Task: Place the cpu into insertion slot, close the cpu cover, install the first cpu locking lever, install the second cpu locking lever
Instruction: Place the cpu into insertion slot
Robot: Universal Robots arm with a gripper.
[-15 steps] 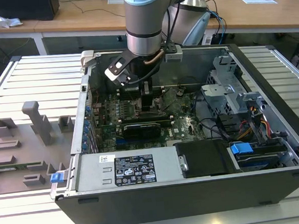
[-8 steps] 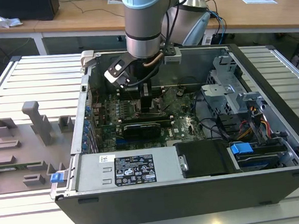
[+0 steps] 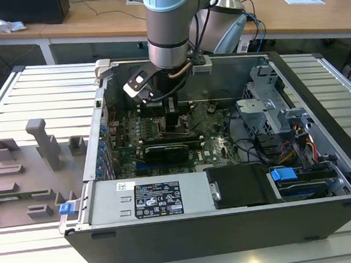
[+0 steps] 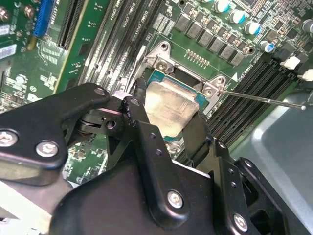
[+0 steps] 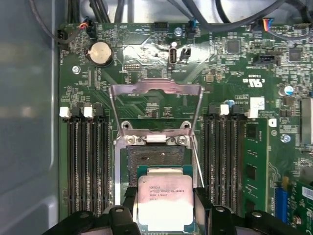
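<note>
First wrist view: the gripper (image 5: 165, 195) holds the cpu (image 5: 164, 205) by two opposite edges, one of the black fingers (image 5: 129, 199) pressed on each side, with the silvery lid facing the camera. The cpu lies over the near part of the insertion slot (image 5: 152, 156). The slot's dark pin grid is uncovered beyond the cpu, and whether the chip touches the slot cannot be told. The cpu cover (image 5: 156, 89) stands swung open on its hinge at the far edge of the slot, and green board shows through its window. A thin locking lever (image 5: 197, 161) runs along one side of the slot, raised clear of the frame. Black memory slots (image 5: 88, 161) flank the socket on both sides.

Second wrist view: the same grasp seen obliquely. The gripper (image 4: 168, 105) pinches the cpu (image 4: 166, 107) at the silvery frame of the insertion slot (image 4: 188, 81), and the locking lever (image 4: 264, 98) juts out sideways as a bare rod.

Exterior view: the arm (image 3: 167, 30) reaches down into the open computer case (image 3: 230, 230), which lies on the ribbed tabletop (image 3: 34, 93). The gripper (image 3: 169, 117) is low over the motherboard (image 3: 212, 138). Grey fixtures (image 3: 44, 143) stand on the tabletop at the exterior view's left.
</note>
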